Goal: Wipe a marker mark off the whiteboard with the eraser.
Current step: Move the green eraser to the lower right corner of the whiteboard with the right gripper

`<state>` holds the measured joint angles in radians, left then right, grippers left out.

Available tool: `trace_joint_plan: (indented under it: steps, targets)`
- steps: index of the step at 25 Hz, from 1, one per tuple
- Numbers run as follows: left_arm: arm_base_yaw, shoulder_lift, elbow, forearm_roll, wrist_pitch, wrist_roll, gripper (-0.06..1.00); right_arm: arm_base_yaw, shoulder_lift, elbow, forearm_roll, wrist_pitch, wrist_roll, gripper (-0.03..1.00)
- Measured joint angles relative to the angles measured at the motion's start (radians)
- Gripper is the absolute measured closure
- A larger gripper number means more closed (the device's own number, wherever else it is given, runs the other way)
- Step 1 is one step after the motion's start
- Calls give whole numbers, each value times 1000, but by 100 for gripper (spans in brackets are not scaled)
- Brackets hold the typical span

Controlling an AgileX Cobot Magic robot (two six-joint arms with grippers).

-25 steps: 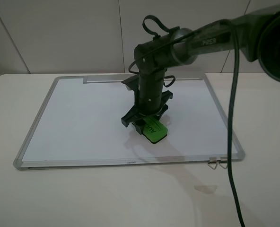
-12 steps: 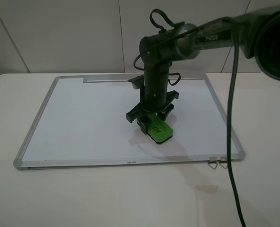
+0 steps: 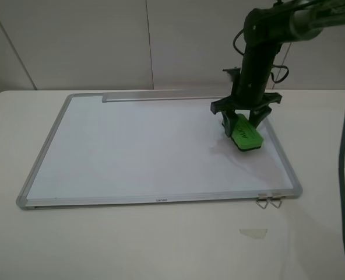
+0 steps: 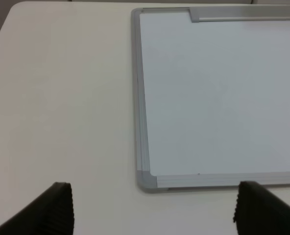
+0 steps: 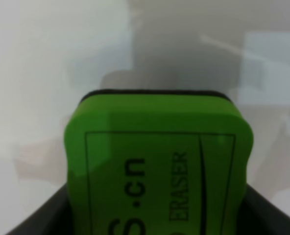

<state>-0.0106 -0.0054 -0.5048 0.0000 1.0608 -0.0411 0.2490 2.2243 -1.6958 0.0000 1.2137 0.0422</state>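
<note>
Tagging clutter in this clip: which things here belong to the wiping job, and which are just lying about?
Job: whiteboard, eraser, right pincer gripping it. No marker mark visible.
Lying about: metal clips at the board's corner, pale scrap on the table.

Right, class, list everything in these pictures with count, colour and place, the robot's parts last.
Rectangular whiteboard with silver-grey metal frame: one, white, flat on the table.
Block eraser: one, bright green, at the board's right side, in the right gripper.
Small metal clips: two, silver, at the board's near right corner.
Marker mark: none visible.
Table: one, off-white, under everything.
Right gripper: one, black, shut on the eraser.
Left gripper: one, black, open, facing the board's near left corner.
</note>
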Motion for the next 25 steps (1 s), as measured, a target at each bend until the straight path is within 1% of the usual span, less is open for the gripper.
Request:
trace_joint_plan:
  steps: [4,7,11,15,19,22,25]
  targets:
    - [0,0,0,0,0,0,26,-67,-36,5,-9,-3,24,38]
    - [0,0,0,0,0,0,26,-92,-73,64,-28,-14,45,38]
    - [0,0,0,0,0,0,26,-109,-121,201,-38,-108,51,38]
    - [0,0,0,0,0,0,26,-111,-142,338,-40,-230,54,38]
    - [0,0,0,0,0,0,26,-111,-144,437,-21,-359,72,38]
    - [0,0,0,0,0,0,26,-111,-153,477,-21,-414,82,38]
    - [0,0,0,0,0,0,26,-111,-164,499,-23,-435,82,38]
